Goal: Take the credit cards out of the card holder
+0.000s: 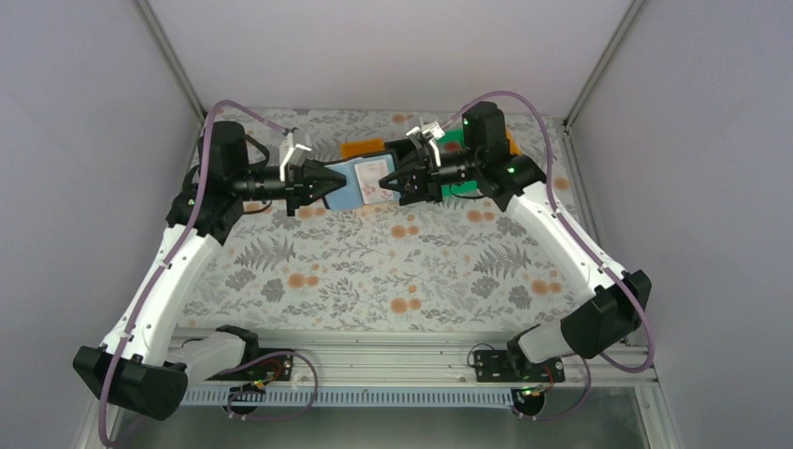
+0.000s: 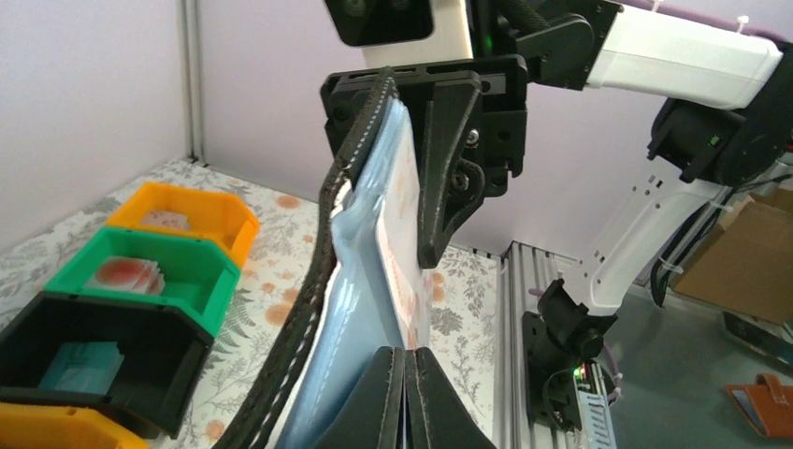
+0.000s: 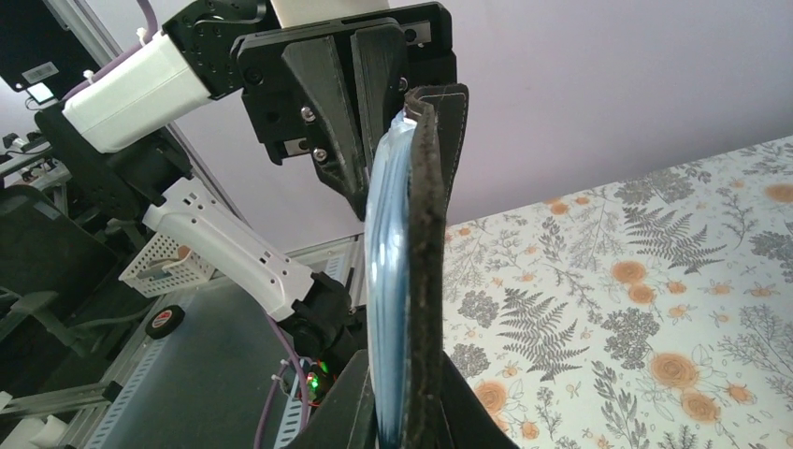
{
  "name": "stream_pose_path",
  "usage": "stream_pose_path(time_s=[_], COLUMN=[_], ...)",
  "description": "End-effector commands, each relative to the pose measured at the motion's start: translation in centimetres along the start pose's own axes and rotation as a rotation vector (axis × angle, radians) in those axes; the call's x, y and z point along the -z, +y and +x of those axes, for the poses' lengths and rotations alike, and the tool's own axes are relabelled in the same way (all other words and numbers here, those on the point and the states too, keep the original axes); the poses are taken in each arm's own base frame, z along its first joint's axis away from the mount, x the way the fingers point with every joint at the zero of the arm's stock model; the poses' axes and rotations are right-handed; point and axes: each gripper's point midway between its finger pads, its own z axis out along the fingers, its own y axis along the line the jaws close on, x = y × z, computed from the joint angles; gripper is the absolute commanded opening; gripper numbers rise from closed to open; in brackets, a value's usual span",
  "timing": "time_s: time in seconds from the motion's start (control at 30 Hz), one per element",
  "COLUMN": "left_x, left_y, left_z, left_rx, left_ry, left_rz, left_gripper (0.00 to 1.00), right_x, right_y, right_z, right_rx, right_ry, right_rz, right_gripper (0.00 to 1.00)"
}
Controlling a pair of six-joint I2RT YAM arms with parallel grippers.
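The left gripper (image 1: 325,183) is pinched flat on the pale blue inner leaves at one end of the card holder (image 1: 351,184). The black stitched cover runs past outside its fingers (image 2: 383,402). Whether a card sits in that pinch I can't tell. The right gripper (image 1: 391,182) comes in from the opposite side and is clamped over the other end, cover and blue layers together. Between them the holder hangs in the air, on edge, in the upper middle of the top view, well clear of the table (image 1: 374,271).

One of the credit cards (image 1: 376,176) seems to show as a printed face nearest the right gripper. The rest are only thin blue edges packed against the cover.

To my eye the holder is light and floppy, since the cover bows between the two grips. The cards look stiff, thin and smooth, so likely to slip from a shallow pinch. I'd take a card by its exposed short edge and draw it straight along the pocket while the other arm holds the cover.

The orange bin (image 2: 187,210), green bin (image 2: 178,271) and black bin (image 2: 103,346) sit at the left wrist view's lower left.
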Motion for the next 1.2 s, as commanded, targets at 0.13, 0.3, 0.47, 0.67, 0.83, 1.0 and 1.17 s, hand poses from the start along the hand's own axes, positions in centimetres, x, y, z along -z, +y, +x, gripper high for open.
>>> stream_pose_path(time_s=[0.13, 0.3, 0.47, 0.67, 0.83, 1.0, 1.17], left_x=[-1.1, -1.7, -2.5, -3.0, -2.7, -2.1, -1.6], left_y=[-0.7, 1.0, -0.2, -1.0, -1.4, -1.0, -0.9], left_z=[-0.8, -0.4, -0.9, -1.6, -1.1, -1.3, -1.1], left_rx=[-0.036, 0.032, 0.008, 0.016, 0.019, 0.028, 0.009], left_ry=[-0.017, -0.011, -0.017, -0.02, -0.015, -0.019, -0.016], left_rz=[0.034, -0.013, 0.048, 0.08, 0.077, 0.06, 0.043], left_gripper=[0.3, 0.39, 0.39, 0.09, 0.02, 0.02, 0.02], right_x=[-0.4, -1.2, -1.9, -2.4, -2.3, -1.2, 0.3], right_y=[1.7, 2.6, 2.7, 0.3, 0.5, 1.1, 1.2], right_z=[-1.5, -1.6, -1.7, -2.1, -2.0, -1.5, -0.4], right_rx=[0.054, 0.075, 0.085, 0.049, 0.05, 0.071, 0.053], right_ry=[-0.017, -0.006, -0.005, -0.026, -0.021, -0.018, -0.01], right_rz=[-0.048, -0.082, -0.087, 0.008, 0.005, 0.001, -0.02], right_gripper=[0.07, 0.07, 0.06, 0.04, 0.05, 0.2, 0.3])
